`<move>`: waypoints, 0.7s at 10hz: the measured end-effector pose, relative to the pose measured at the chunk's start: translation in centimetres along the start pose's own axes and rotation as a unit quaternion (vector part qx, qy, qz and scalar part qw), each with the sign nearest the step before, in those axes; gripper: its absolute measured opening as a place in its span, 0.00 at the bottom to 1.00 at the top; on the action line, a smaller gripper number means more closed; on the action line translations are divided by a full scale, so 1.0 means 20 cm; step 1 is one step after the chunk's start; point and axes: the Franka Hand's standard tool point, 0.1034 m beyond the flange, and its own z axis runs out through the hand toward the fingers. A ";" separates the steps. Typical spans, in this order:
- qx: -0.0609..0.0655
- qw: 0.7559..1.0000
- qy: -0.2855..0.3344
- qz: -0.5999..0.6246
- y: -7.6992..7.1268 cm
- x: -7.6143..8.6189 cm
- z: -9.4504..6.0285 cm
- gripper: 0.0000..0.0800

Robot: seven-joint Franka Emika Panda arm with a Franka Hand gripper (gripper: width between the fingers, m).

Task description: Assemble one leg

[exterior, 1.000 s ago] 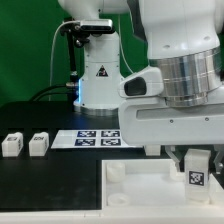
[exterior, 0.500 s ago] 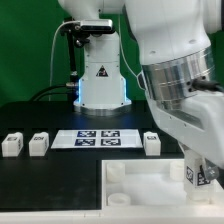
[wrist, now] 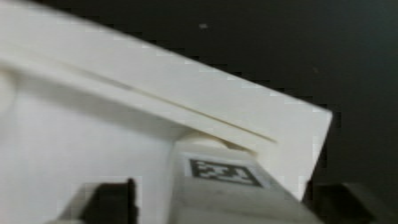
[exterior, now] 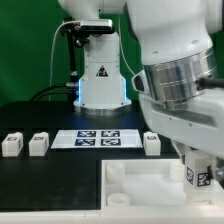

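gripper: two-finger gripper (exterior: 198, 170) open around the leg
leg: small white stubby plastic block, black-and-white tag (exterior: 196, 179), upright at the large flat white square panel (exterior: 140, 186), by its corner on the exterior view's right
contact: cannot tell

We see the thin white marker board (exterior: 98, 138) on a black table (exterior: 45, 180); nearer the camera than that board lies a large flat white square panel (exterior: 150, 190).

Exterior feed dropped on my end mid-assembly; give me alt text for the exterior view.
The gripper is open around a tagged white leg at the large white square piece, toward the exterior view's right. Behind, three spare legs stand on the black table, two to the view's left of the marker board, one to its right.
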 end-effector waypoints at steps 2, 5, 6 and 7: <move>-0.012 0.986 0.013 -0.169 0.00 0.01 -0.01 0.74; -0.021 0.946 0.016 -0.323 0.00 0.02 0.00 0.81; -0.033 0.918 0.026 -0.395 0.00 0.02 0.00 0.81; -0.044 0.882 0.031 -0.468 0.00 0.03 0.00 0.81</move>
